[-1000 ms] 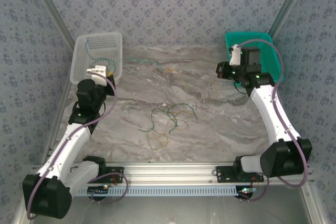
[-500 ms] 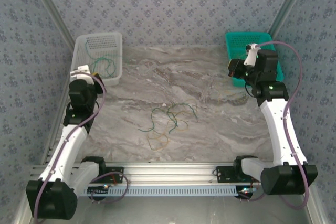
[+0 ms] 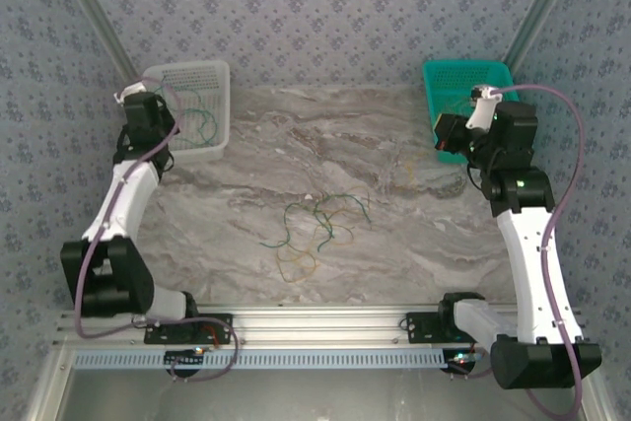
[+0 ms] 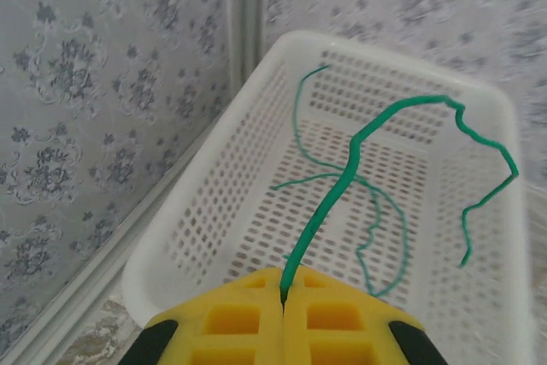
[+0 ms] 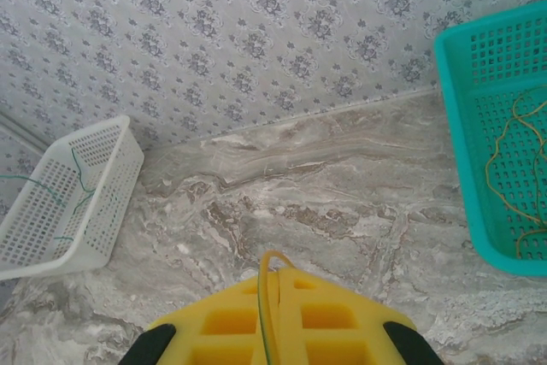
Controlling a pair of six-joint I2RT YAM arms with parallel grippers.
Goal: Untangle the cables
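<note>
A loose tangle (image 3: 315, 226) of hair-thin green and tan cables curls on the marbled grey worktop (image 3: 414, 244). The white perforated plastic basket (image 4: 214, 203) holds thin green strands (image 4: 369, 220); the teal mesh basket (image 5: 474, 126) holds yellow loops (image 5: 511, 147). The left gripper (image 4: 282, 286), its yellow jaws clenched on a kinked green cable (image 4: 402, 107), hangs over the white basket, its arm folded back along the left wall. The right gripper (image 5: 273, 284) pinches a yellow cable (image 5: 261, 297), its arm near upright beside the teal basket. A second ago the left arm reached from the basket's near edge and the right leaned further inward.
</note>
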